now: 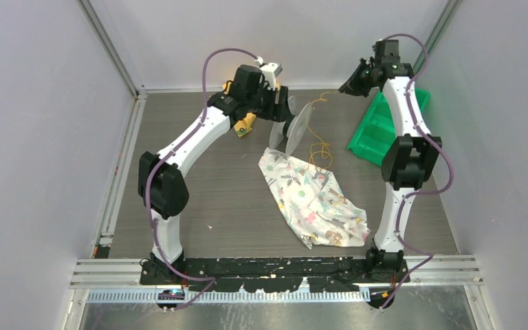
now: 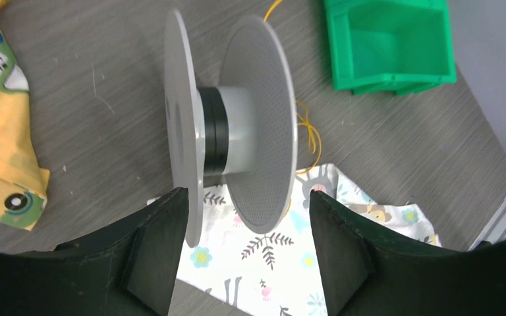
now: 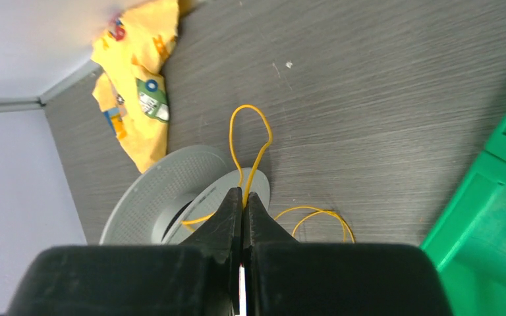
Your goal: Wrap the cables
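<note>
One green bin [image 1: 383, 130] [image 2: 389, 39] [image 3: 494, 217] sits at the far right of the table [image 1: 213, 199], and the left wrist view looks into its open compartment, where only its own green floor and walls show. Just beside it, the right gripper [image 1: 353, 86] [image 3: 244, 196] has its fingers pressed together on the cable [image 1: 321, 151] [image 2: 311, 135] [image 3: 250, 106]. A thin yellow loop stands out beyond the tips, one strand runs down toward the grey spool [image 1: 292, 127] [image 2: 237, 131] [image 3: 171, 191], and more loose loops lie on the table between the spool and the bin. The left gripper [image 1: 278, 103] [image 2: 249, 250] is spread wide, with the spool's two disc rims standing upright between and beyond its fingers [image 2: 161, 237]. Whether either finger touches a rim cannot be told. A black band rings the spool's pale hub. Near the spool, a white patterned cloth [image 1: 316, 199] [image 2: 250, 257] lies crumpled, printed with leaves, flowers and animals. A yellow cloth [image 1: 246, 126] [image 2: 0, 131] [image 3: 135, 99] lies under the left arm's wrist, and its printed pictures are too blurred for any lettering to be read.
</note>
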Tool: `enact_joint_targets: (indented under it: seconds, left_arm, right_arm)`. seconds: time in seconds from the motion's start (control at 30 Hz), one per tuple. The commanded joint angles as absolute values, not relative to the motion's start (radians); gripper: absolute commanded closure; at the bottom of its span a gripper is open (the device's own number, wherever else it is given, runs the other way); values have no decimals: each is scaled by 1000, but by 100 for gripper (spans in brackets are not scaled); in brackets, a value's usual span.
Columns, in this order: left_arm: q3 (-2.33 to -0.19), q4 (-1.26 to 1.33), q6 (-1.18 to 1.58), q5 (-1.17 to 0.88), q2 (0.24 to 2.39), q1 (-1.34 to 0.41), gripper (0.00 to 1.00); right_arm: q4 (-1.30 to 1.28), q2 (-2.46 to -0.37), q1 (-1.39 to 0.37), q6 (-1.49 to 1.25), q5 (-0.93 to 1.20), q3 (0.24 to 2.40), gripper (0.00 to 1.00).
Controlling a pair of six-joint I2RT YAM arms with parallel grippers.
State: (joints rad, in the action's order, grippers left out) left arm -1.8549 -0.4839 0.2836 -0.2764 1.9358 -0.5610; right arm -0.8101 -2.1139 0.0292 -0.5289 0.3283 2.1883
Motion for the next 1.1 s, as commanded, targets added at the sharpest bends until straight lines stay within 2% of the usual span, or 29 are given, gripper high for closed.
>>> enact_joint_targets:
  seconds: [0.0,0.23,0.43,0.7,1.07]
  left_arm:
    - [-1932,-495,279,-285,1922,-557,31]
    - [-1873,-467,298,-288,1887,-558,31]
    - [-1862,-481,291,-280,1860,-558,31]
    - [-1841,-502,274,-261,1824,-558,31]
    - [-1847,-513,270,-256,1801,-557,31]
  right_arm:
    - [-804,-2148,8,-526,357,2290,99]
    - [-766,-2194,0,-530,319,2307,99]
    - [-934,-2343,12,-474,191,2555,99]
    - [-880,-2239,64,-433,4,2389,100]
    - [-779,-2251,113,-600,52,2353,100]
